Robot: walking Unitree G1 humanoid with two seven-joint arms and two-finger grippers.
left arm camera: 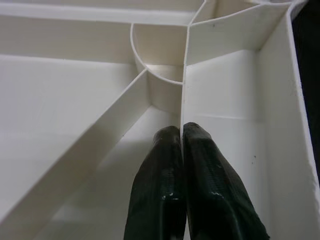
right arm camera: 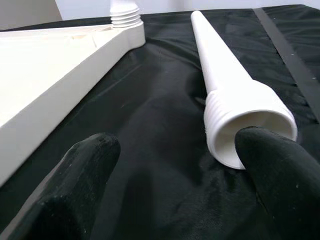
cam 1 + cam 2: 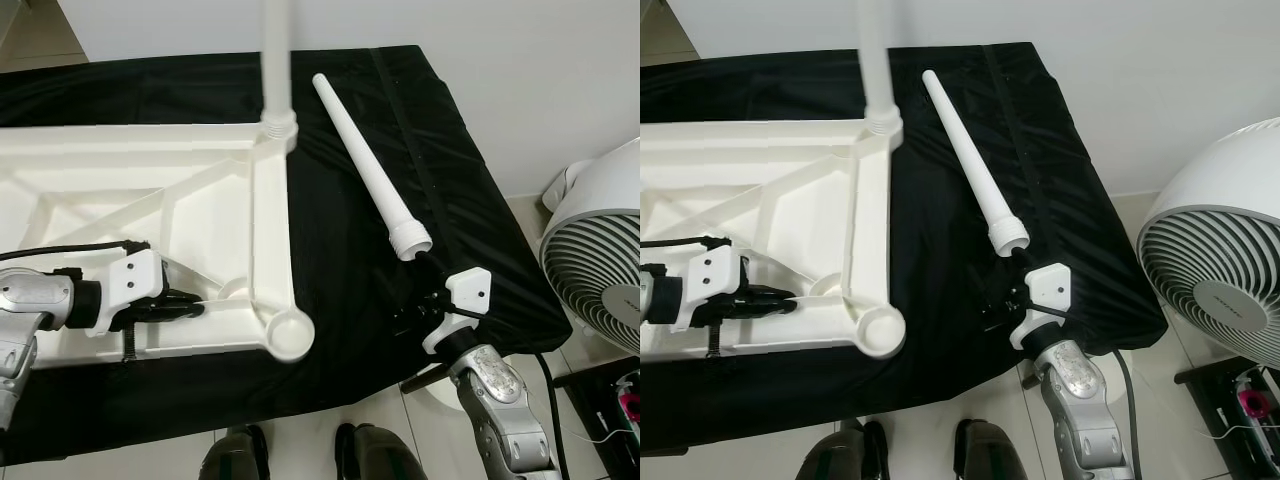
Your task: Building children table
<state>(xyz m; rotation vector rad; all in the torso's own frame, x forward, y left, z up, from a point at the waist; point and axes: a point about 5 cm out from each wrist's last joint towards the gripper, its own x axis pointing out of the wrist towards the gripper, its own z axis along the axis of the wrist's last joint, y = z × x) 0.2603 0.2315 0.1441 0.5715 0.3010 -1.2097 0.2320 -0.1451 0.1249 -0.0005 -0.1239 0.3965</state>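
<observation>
Right tool (image 2: 175,170) sits spread wide on the black-draped table (image 3: 340,230), one finger (image 2: 280,170) right at the threaded open end of the loose white leg (image 3: 370,165), arm reaching up from the near edge. Left tool (image 1: 183,165) is pinched narrow on a thin rib inside the upturned white tabletop (image 3: 150,230), forearm lying level. Another leg (image 3: 277,60) stands screwed into the far corner.
</observation>
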